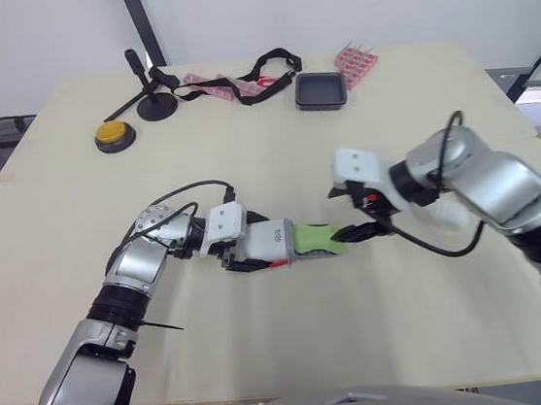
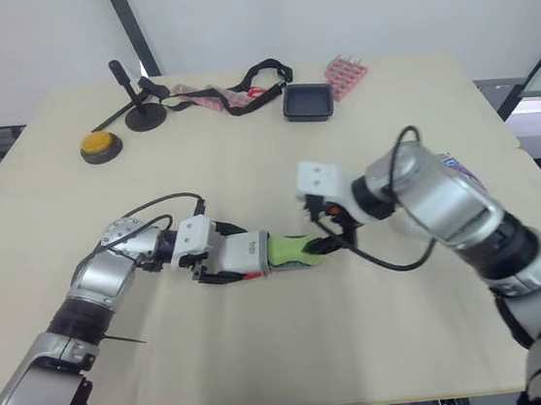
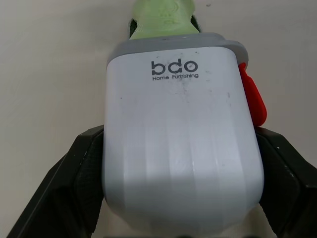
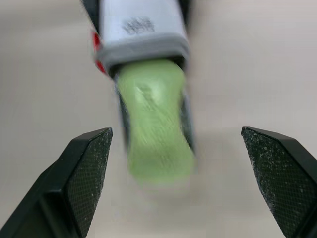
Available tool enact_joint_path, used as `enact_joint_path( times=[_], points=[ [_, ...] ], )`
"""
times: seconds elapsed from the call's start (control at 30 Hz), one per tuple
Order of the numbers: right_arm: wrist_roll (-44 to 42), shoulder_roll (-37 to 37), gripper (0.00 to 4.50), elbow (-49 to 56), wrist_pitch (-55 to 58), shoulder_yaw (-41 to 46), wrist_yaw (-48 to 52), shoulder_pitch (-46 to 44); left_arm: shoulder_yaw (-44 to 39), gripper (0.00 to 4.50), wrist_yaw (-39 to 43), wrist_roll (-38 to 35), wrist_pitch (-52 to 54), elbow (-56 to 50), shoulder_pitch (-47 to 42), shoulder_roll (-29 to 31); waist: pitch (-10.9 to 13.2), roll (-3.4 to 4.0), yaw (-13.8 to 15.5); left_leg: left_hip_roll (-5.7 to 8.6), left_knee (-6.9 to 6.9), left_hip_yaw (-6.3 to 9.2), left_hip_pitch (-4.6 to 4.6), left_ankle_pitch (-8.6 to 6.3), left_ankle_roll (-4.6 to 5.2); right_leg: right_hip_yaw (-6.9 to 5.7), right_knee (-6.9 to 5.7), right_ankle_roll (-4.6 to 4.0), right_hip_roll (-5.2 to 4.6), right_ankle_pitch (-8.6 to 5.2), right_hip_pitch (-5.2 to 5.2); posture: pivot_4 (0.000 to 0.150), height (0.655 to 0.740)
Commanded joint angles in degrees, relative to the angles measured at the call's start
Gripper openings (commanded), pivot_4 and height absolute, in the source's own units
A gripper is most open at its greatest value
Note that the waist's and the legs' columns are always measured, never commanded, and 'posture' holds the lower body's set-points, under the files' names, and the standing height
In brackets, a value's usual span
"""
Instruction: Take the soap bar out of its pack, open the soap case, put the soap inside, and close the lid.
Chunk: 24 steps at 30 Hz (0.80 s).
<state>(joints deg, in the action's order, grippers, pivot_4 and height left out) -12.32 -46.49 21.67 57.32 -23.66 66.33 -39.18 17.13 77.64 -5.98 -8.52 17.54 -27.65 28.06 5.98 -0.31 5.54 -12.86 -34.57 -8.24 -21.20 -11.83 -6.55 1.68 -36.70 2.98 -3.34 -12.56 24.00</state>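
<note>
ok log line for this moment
left gripper: shut on soap case | green soap: sticking out of case | right gripper: open, straddling soap end

1 soap (image 1: pixel 314 238) — 1 case (image 1: pixel 266 245) — 1 tray (image 1: pixel 320 90)

Light wood table (image 1: pixel 297 346), matte top. Reference is the black square tray (image 1: pixel 320 90) near the far edge.
- Pink ridged piece (image 1: pixel 356 64): just beyond the tray on its right; can't tell if they touch.
- Black strap (image 1: pixel 270 67) over a red-and-white wrapper (image 1: pixel 218 86): just left of the tray.
- Black stand (image 1: pixel 152 104) on a round base: further left.
- Yellow button (image 1: pixel 111 135): furthest left, slightly nearer the robot.
- Pale packet (image 2: pixel 460 169): right of the tray, well nearer the robot, mostly hidden.
</note>
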Motion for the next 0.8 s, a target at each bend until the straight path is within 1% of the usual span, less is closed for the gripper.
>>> enact_joint_path(
  times=[0.03, 0.1, 0.17, 0.2, 0.23, 0.37, 0.63, 0.8],
  points=[
    [1.0, -5.1, 3.28, -1.2, -4.0, 2.3, -0.1, 3.8, 0.7, 3.51, 0.3, 0.8, -0.7, 0.4, -0.3, 0.8, 0.0, 0.00, 0.1, 0.00, 0.00, 0.00, 0.00, 0.00, 0.00, 0.08, 0.00, 0.00, 0.01, 0.00, -0.01, 0.150, 0.7400],
    [2.3, -7.5, 2.66, -2.0, -6.8, 1.7, -0.1, 6.1, 0.8, 3.51, 0.3, 0.9, -0.8, 0.6, -0.4, 0.8, 0.0, 0.01, 0.1, 0.00, 0.01, -0.01, 0.01, 0.00, 0.00, 0.12, 0.01, 0.00, 0.00, 0.00, -0.01, 0.150, 0.7400],
    [3.1, -7.8, 1.98, -2.5, -8.8, 1.3, -0.9, 7.6, 0.8, 3.51, 0.3, 0.8, -0.8, 0.7, -0.5, 0.8, 0.0, 0.01, -0.1, 0.00, 0.01, -0.03, 0.00, 0.00, 0.00, 0.16, 0.01, 0.00, 0.00, 0.00, 0.00, 0.150, 0.7400],
    [3.8, -7.6, 1.69, -2.8, -10.0, 0.6, -1.3, 8.2, 0.9, 3.51, 0.3, 0.8, -0.8, 0.7, -0.6, 0.7, 0.0, 0.02, -0.3, 0.00, 0.00, -0.04, 0.02, 0.00, 0.01, 0.17, -0.01, 0.00, 0.00, 0.00, 0.00, 0.150, 0.7400],
    [4.5, -7.4, 1.24, -3.1, -11.0, -0.1, -1.7, 8.6, 0.9, 3.51, 0.3, 0.8, -0.8, 0.8, -0.6, 0.7, 0.0, 0.03, -0.4, 0.00, 0.00, -0.05, 0.04, 0.00, 0.01, 0.18, -0.03, 0.00, 0.00, 0.00, 0.00, 0.150, 0.7400],
    [6.2, -4.5, 0.04, -3.3, -13.3, -2.8, -3.2, 9.1, 0.7, 3.51, -0.5, 0.8, -0.3, 1.2, -1.3, 0.4, 0.0, 0.03, -0.3, -0.01, -0.03, -0.05, 0.04, 0.00, 0.02, 0.17, -0.05, -0.01, -0.01, 0.00, -0.01, 0.150, 0.7400],
    [7.7, -0.6, 0.01, -2.9, -14.1, -6.7, -3.4, 9.5, 0.7, 3.51, -0.5, 0.5, -0.6, 1.4, -1.5, 0.9, 0.0, 0.04, -0.2, 0.00, -0.07, -0.04, 0.02, 0.00, 0.03, 0.16, -0.08, -0.01, -0.02, 0.00, 0.00, 0.150, 0.7400],
    [8.2, 0.9, 0.01, -2.7, -14.1, -7.1, -3.5, 9.4, 0.8, 3.51, -0.5, 0.4, -0.3, 0.8, -1.2, 0.9, 0.0, 0.03, -0.5, -0.01, -0.07, -0.04, 0.07, 0.00, 0.03, 0.17, -0.11, -0.01, -0.02, 0.00, -0.02, 0.150, 0.7400]
  ],
)
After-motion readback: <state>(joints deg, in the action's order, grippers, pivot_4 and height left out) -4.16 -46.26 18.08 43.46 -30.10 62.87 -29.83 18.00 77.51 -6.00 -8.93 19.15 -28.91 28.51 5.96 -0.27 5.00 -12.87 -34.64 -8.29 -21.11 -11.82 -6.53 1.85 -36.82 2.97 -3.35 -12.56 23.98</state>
